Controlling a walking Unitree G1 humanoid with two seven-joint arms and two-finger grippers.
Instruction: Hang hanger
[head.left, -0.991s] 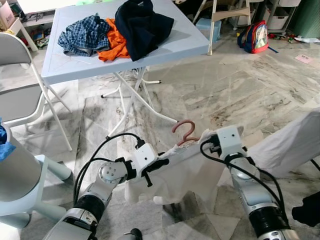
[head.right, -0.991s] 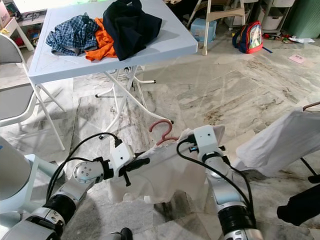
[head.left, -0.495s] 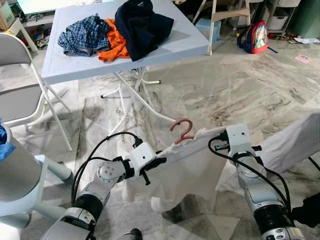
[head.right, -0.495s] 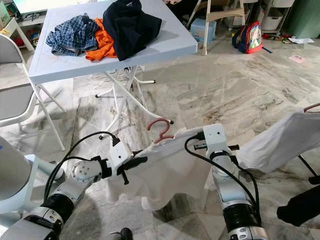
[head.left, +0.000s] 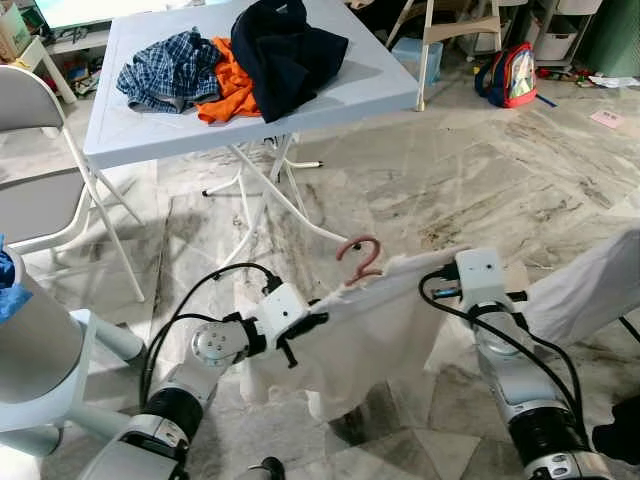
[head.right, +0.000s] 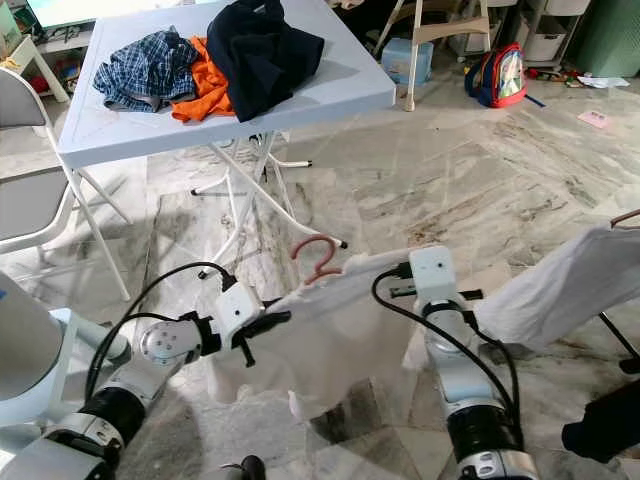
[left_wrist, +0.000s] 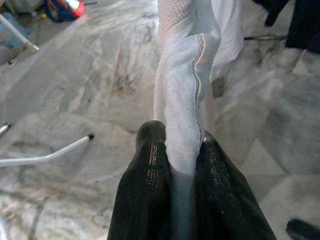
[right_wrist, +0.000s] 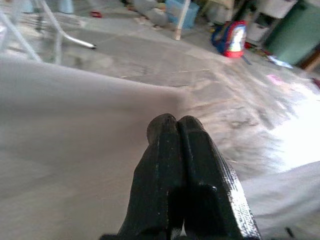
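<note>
Pincers, 2, left pincer (left_wrist: 182, 150) clamps 1 white shirt (head.left: 375, 325) on 1 hanger (head.left: 360, 260), right pincer clamps nothing.

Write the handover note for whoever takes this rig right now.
Left gripper: shut on one shoulder of the white shirt.
Right gripper: fingers closed; its arm is at the shirt's other shoulder.
Shirt is on the pink hanger, held above the floor by the left arm.
Done: shirt on hanger, lifted.
Left: hang it. Another white garment hangs to the right.

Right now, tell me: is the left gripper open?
No. The left gripper has its two black fingers pinched on a fold of the white garment.
</note>
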